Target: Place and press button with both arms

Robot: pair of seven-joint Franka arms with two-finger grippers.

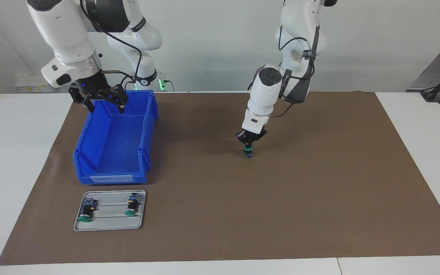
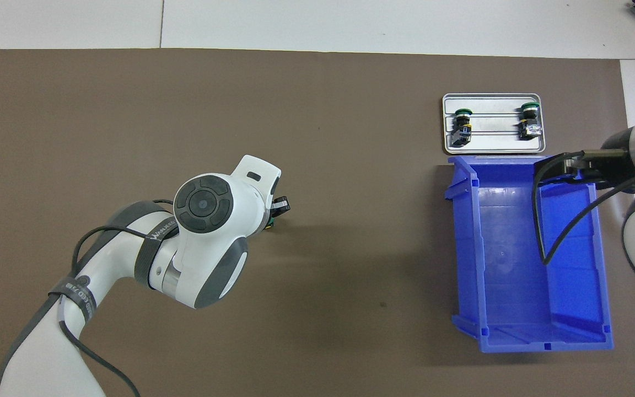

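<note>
jaws of the left gripper (image 1: 249, 142) are closed, fingertips together pressing straight down on the green cap of the button (image 1: 248, 152), which stands upright on the brown mat (image 1: 281, 198) directly beneath them. jaws of the right gripper (image 1: 104, 102) are spread wide, holding nothing, hanging over the blue bin (image 1: 115, 152). past the bin's low front lip, a metal tray (image 1: 110, 225) carries two more buttons (image 1: 87, 211) lying down.

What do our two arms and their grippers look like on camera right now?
Both arms are glossy white with dark grey joint covers and silver wrist rings. The left arm carries a black cable held by grey straps, and its left gripper is black. The right gripper is black, with a black cable looping off the right arm.
</note>
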